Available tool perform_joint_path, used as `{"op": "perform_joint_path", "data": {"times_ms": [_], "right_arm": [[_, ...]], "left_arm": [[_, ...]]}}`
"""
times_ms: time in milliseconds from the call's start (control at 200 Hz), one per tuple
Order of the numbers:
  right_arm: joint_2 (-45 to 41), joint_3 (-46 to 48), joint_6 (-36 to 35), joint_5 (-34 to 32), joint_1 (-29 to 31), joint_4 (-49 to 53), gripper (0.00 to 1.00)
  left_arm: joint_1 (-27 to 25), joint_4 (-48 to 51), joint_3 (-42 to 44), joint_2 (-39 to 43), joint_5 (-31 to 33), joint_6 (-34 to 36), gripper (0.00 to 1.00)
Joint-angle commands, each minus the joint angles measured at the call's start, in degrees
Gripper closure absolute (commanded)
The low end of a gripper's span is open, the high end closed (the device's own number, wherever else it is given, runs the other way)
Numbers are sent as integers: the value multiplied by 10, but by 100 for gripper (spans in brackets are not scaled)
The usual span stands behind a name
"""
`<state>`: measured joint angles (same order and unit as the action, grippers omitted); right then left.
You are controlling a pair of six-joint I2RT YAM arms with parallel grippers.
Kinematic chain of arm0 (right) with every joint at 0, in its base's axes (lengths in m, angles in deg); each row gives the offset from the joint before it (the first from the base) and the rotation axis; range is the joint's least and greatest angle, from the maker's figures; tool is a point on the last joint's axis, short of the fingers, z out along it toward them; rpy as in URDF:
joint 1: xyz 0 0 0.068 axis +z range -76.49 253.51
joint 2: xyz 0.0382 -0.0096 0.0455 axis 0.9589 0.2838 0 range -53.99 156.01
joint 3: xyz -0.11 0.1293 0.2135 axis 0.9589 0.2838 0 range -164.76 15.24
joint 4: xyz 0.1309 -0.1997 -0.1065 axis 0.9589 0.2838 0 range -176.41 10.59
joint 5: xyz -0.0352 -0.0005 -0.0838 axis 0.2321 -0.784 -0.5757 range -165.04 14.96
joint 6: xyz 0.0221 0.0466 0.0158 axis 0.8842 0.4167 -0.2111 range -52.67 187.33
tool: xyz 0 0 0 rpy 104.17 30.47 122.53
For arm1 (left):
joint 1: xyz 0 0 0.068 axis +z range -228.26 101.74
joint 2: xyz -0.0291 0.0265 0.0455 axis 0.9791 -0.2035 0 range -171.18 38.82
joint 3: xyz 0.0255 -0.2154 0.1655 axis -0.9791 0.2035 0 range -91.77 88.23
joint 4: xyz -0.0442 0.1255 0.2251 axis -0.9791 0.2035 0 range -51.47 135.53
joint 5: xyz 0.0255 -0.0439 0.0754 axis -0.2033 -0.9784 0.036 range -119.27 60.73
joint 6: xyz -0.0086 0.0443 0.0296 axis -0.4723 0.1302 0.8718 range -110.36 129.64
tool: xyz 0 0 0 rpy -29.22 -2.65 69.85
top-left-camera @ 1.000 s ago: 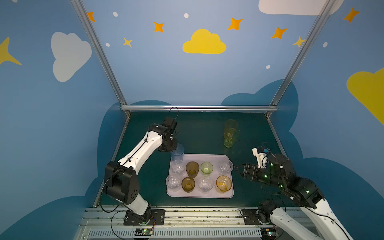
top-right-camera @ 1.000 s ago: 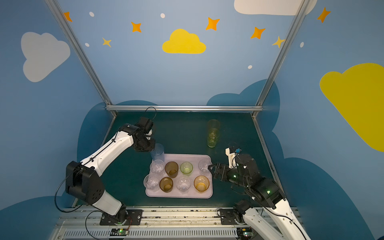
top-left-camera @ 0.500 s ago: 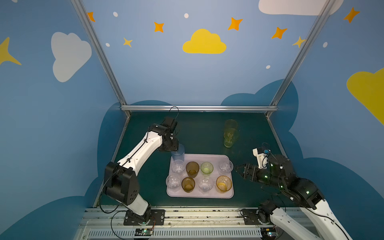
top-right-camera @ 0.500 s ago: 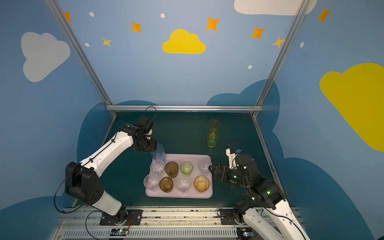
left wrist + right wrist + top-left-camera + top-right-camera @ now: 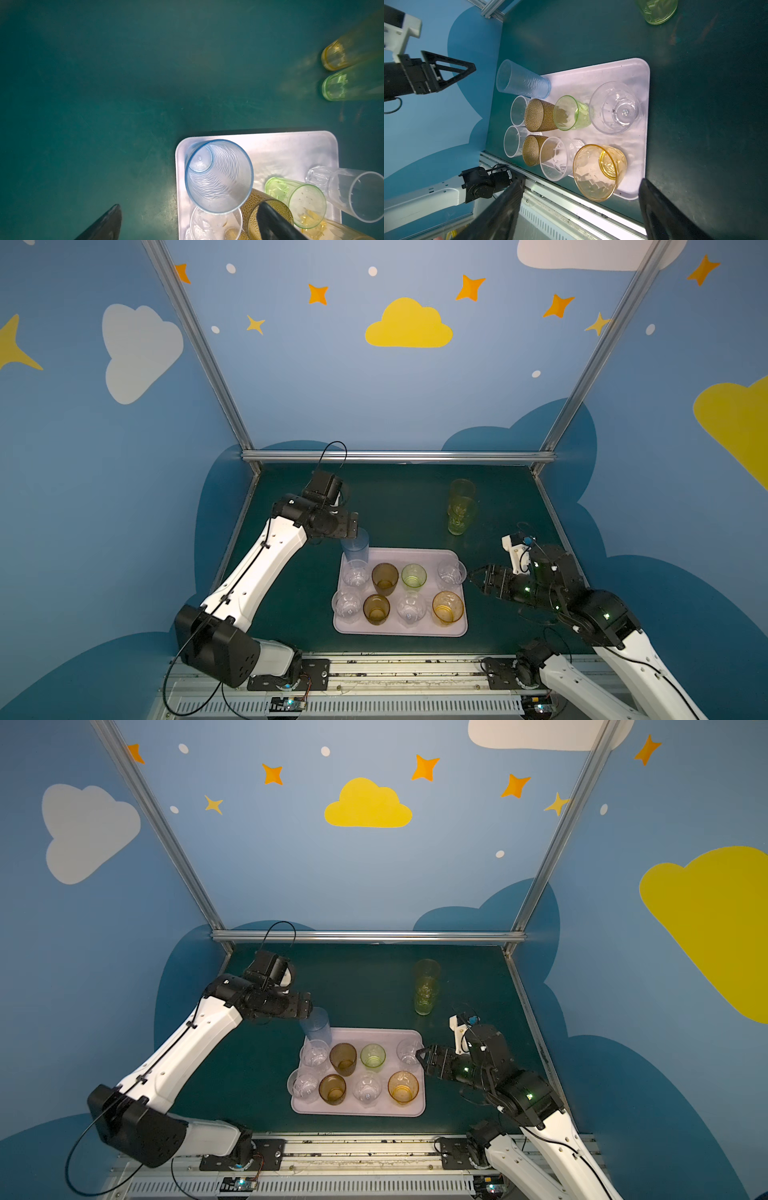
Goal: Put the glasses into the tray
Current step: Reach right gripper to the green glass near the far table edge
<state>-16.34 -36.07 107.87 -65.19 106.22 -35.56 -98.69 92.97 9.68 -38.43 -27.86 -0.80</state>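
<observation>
Glasses (image 5: 410, 608): nine stand upright in the tray (image 5: 399, 630) and two stand outside it. With the far wall taken as 12 o'clock in both top views, the tray lies toward 6 o'clock of the table, its long rims running 9 to 3. Open dark green table mat (image 5: 399, 506) extends from the tray's 12 o'clock rim to the far rail. Inside the tray, a bare strip of floor runs along the 12 o'clock rim, as the left wrist view shows.

Tray: smooth pale lilac, rounded corners, low raised rim. Eight short tumblers (image 5: 343, 1058) form two rows of four: clear faceted, dimpled brown, green and orange. The pale blue tumbler (image 5: 355, 545) is tall and tapered with a rippled wall, and stands in the 11 o'clock corner. The tall orange tumbler (image 5: 462, 489) and tall yellow-green tumbler (image 5: 459, 519) stand just beside each other on the mat, at 1 o'clock from the tray.

Left gripper (image 5: 354, 526): fingers spread wide, holding nothing, above and toward 10 o'clock of the pale blue tumbler's rim. The right wrist view shows a gap between fingertip and glass.

Right gripper (image 5: 473, 574): fingers wide, empty, just beside the 3 o'clock rim, near the corner clear tumbler (image 5: 451, 572).
</observation>
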Motion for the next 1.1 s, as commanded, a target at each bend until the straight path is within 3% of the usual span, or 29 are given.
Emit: {"op": "perform_joint_path", "data": {"times_ms": [0,165,371,661,856,1092], "right_arm": [[14,-22,2,-14,-4,-1,13],[53,-61,-18,-30,-10,1,13],[138,-126,-36,-57,-30,4,13],[263,-217,-61,-51,-105,-6,13],[327,-224,-54,-15,-155,-60,13],[411,-249,-58,-27,-184,-74,16]], "left_arm": [[0,-36,29,43,41,21,0],[3,-102,101,128,52,26,0],[6,-148,160,221,-29,22,0],[11,-191,232,318,-58,-45,0],[18,-190,253,335,-76,-54,0],[23,-187,255,328,-154,-98,0]]}}
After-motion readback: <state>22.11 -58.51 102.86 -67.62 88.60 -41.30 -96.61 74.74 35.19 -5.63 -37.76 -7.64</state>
